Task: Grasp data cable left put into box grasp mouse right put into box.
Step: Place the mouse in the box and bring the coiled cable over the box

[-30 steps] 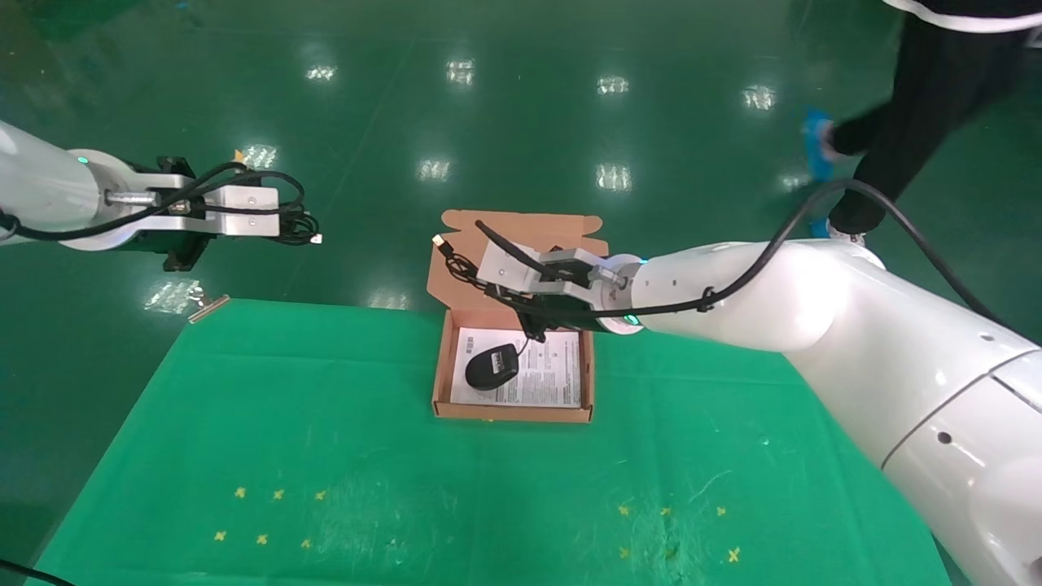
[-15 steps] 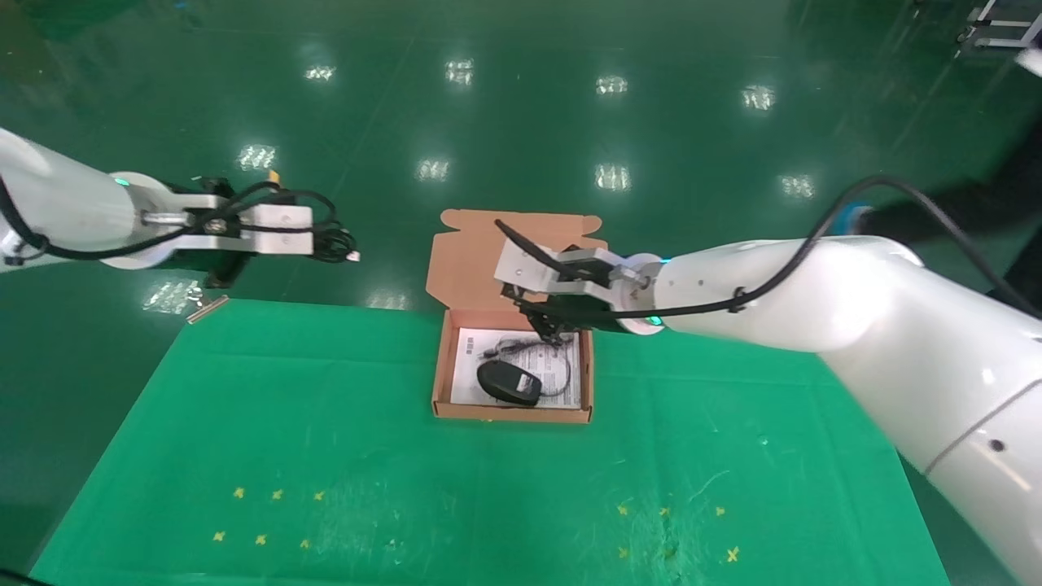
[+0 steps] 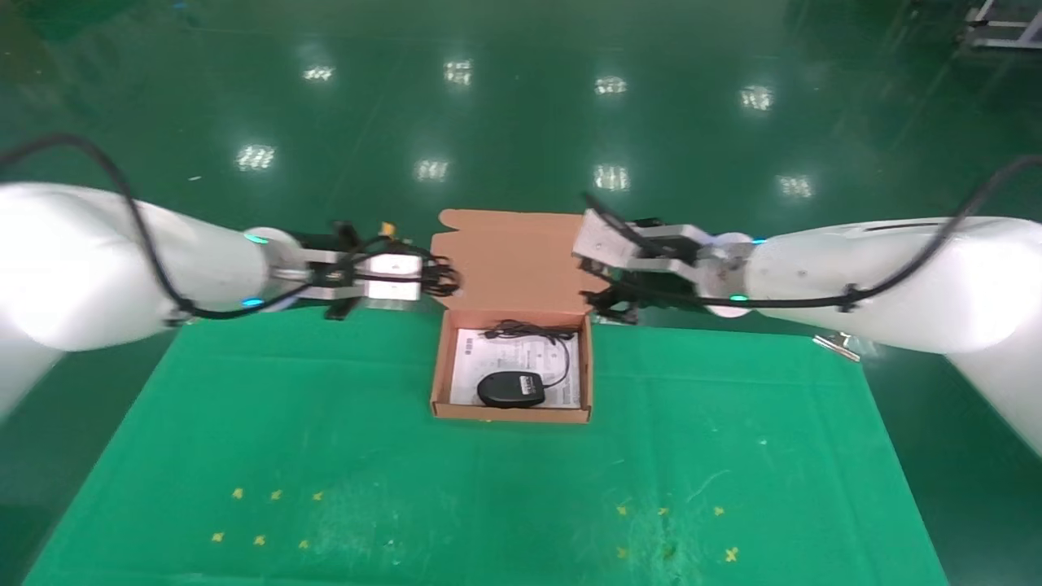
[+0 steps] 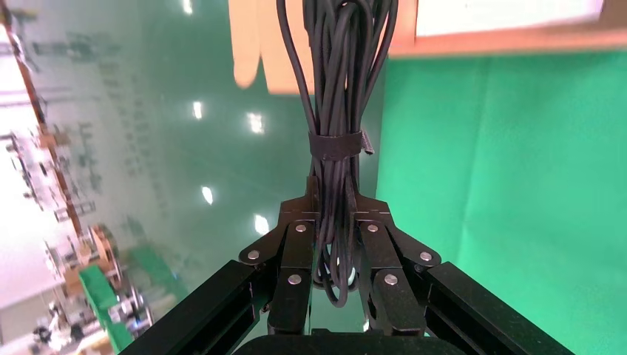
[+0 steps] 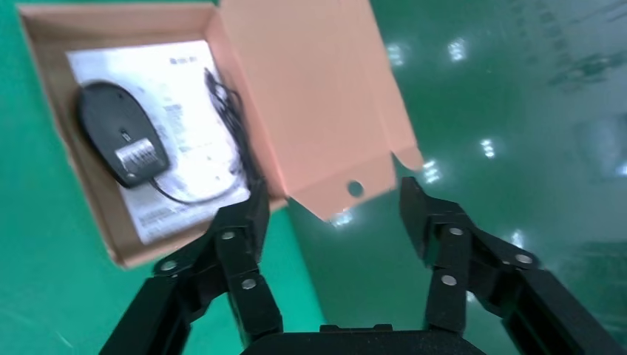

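Observation:
The orange-brown box (image 3: 440,366) lies open on the green cloth, its flap lid (image 3: 509,260) standing at the back. The black mouse (image 3: 510,389) rests inside on the white printed sheet, its cord (image 3: 533,332) looped behind it. My left gripper (image 3: 431,281) is shut on the data cable (image 3: 448,278), held in the air just left of the flap. In the left wrist view the cable bundle (image 4: 336,111) hangs between the fingers (image 4: 296,244). My right gripper (image 3: 606,303) is open and empty, right of the flap. The right wrist view shows the mouse (image 5: 122,140) in the box (image 5: 81,174).
The green cloth (image 3: 326,456) covers the table, with small yellow cross marks near the front. A glossy green floor (image 3: 521,122) lies beyond the table's back edge. A small metal clip (image 3: 834,346) sits at the cloth's right back corner.
The right gripper let the mouse and cord drop into the box, opened and drew back to the right. The left arm carried the data cable rightward to the box's flap.

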Motion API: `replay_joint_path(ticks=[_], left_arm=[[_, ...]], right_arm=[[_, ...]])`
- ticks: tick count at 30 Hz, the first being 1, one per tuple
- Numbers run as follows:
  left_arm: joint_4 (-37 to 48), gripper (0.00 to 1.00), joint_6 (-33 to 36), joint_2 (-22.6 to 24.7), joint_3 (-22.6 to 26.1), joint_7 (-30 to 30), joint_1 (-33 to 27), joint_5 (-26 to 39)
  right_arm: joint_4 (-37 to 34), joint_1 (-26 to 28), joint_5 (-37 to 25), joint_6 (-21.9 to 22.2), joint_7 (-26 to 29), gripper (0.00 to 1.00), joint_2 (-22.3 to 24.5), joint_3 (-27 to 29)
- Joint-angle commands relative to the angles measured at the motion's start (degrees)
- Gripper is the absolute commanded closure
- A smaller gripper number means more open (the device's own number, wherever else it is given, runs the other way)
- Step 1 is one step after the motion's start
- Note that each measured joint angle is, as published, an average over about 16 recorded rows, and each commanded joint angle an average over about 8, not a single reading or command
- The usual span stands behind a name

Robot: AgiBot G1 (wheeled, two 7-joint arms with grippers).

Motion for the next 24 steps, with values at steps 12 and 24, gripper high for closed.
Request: replay_joint_path(ticks=[12,24], left_arm=[[16.2,1.0,-13.4,9.6,0.7,9.1,1.8,-4.3],[20.5,1.0,-19.2,11.7,4.9,15.2,2.6,-13.3]], right_arm=[[9.2,0.4,-5.1,-1.6,7.5,0.0,8.1,0.3],[13.8,0.7,-8.0,-2.9,11.4,0.0,12.3,0.8]])
